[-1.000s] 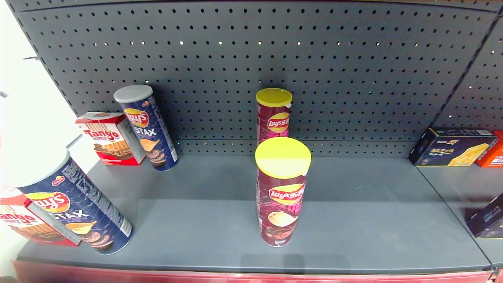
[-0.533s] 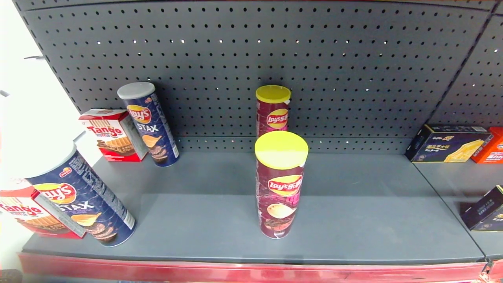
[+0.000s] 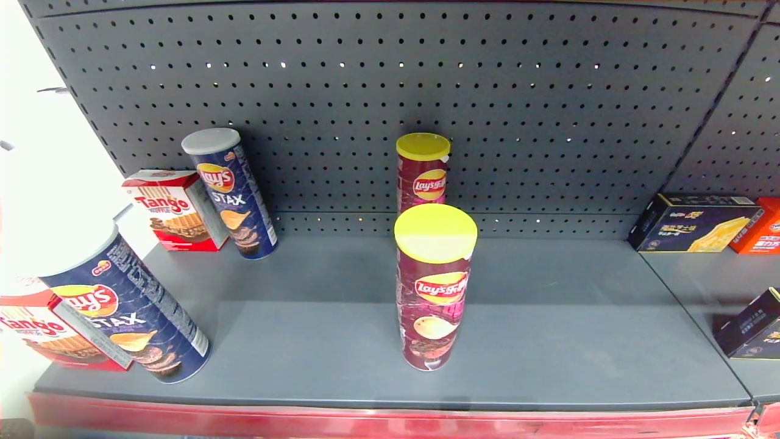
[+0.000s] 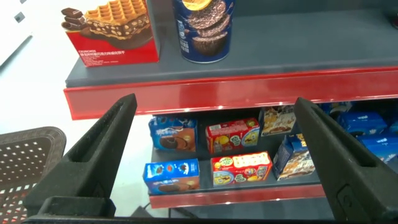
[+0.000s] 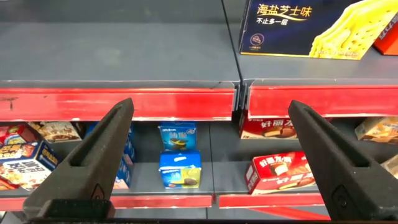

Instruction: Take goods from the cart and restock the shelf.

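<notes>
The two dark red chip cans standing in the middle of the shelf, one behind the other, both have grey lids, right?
Not quite: the lids are yellow, not grey. The head view shows the front can and the back can each with a yellow lid, standing one behind the other in the middle of the shelf.

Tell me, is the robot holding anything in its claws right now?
Nothing. The left gripper and the right gripper are both open, with nothing between their fingers.
</notes>
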Tool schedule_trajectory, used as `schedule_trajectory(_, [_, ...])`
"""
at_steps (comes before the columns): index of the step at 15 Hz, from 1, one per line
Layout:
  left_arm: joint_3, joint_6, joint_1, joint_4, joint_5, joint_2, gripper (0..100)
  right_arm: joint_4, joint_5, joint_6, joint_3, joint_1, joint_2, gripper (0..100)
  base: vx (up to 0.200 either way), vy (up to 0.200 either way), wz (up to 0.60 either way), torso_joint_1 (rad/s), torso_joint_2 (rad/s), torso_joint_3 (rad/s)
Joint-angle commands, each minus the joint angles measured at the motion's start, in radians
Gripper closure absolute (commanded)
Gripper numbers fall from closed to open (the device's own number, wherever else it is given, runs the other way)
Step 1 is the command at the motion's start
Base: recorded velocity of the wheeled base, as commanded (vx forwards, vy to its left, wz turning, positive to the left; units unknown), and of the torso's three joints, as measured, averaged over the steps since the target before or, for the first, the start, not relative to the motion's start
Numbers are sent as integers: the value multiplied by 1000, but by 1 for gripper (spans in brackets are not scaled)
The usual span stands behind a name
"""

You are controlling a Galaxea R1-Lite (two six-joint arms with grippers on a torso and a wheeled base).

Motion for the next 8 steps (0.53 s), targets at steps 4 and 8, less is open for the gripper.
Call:
schedule_trajectory(4, [0,-1,0,0,-1,1,0,0,-1,0,0,0,2,0,0,0,0,0,0,0])
schedule_trajectory(8, [0,-1,0,0,-1,1,0,0,-1,-3,0,0,2,0,0,0,0,0,0,0])
